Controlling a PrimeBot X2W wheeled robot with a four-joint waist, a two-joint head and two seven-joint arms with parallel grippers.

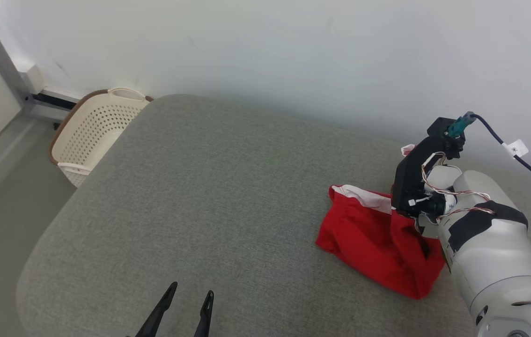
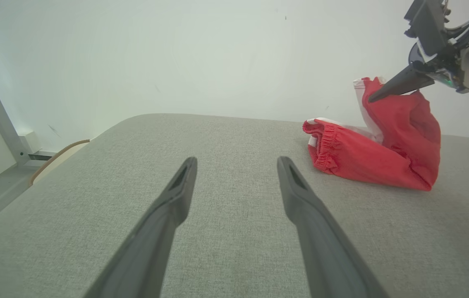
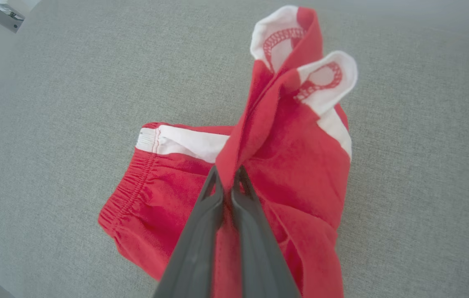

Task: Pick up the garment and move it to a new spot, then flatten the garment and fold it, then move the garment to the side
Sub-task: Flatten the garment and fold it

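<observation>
While the crumpled red cloth shorts with white trim (image 1: 378,238) rest at the right of the grey fabric cushion (image 1: 200,187), the right gripper (image 3: 227,176) pinches 1 raised fold.
Waistband (image 2: 327,142) faces the left gripper (image 2: 236,165), spread, empty, well apart; right arm is nearer.

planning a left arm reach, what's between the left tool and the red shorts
Nothing: only bare grey cushion lies between the left tool and the shorts, as the left wrist view shows. The head view agrees.
</observation>
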